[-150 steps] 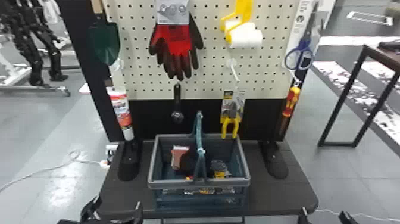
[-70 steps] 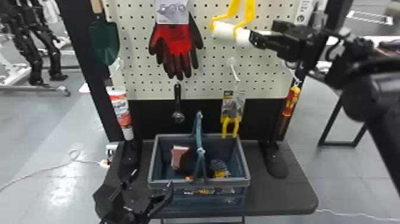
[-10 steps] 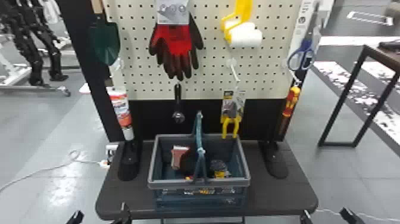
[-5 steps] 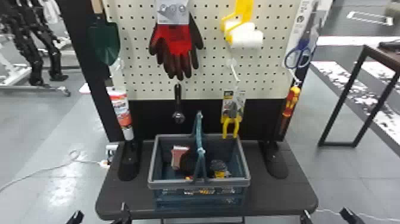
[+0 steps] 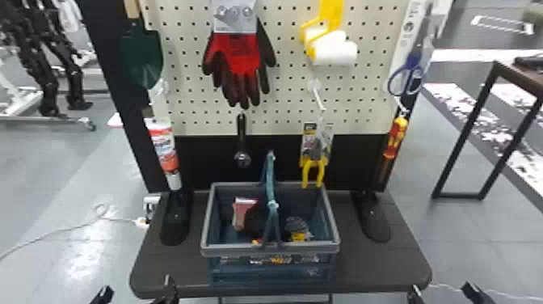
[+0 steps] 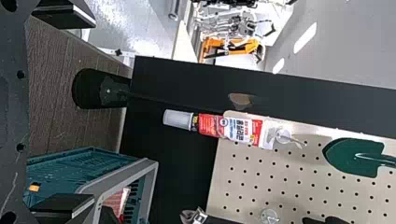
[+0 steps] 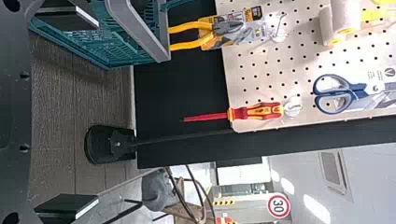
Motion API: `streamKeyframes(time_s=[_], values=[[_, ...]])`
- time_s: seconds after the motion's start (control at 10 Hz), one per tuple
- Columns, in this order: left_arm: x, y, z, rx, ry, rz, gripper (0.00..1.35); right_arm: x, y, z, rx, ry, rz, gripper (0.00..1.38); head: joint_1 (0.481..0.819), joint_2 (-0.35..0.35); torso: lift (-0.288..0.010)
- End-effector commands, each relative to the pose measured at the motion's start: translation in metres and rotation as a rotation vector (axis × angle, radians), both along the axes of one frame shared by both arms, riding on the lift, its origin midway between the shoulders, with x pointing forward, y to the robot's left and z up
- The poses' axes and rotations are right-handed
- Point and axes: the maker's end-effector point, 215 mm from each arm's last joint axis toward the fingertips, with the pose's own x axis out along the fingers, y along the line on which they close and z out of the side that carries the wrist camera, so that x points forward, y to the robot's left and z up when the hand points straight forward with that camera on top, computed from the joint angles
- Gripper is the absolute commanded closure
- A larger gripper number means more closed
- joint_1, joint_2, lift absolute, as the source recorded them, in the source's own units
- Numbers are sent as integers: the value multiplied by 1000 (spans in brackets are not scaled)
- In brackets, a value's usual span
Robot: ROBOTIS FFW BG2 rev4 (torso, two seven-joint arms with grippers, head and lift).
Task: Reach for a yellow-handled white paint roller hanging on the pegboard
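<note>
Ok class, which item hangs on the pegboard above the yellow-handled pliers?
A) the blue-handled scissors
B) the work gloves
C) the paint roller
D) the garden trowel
C: in the head view the paint roller hangs higher on the pegboard, above the pliers.

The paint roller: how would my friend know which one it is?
Find the big cream pegboard behind the basket. Near its top, between the red-and-black gloves and the blue-handled scissors, hangs the paint roller, with a yellow handle and white rolls. The pliers below have yellow handles too, but no fat white rolls.
</note>
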Motion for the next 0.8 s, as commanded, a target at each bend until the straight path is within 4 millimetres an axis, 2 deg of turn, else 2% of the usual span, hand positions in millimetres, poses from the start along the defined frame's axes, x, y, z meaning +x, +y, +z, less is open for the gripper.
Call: streamKeyframes(time_s=[0.0,0.7], values=[[0,0,0,0,0,0,-2,0,1,0,5,0,-2,-2,549,0,-100],[0,0,0,0,0,0,-2,0,1,0,5,0,-2,-2,549,0,-100]])
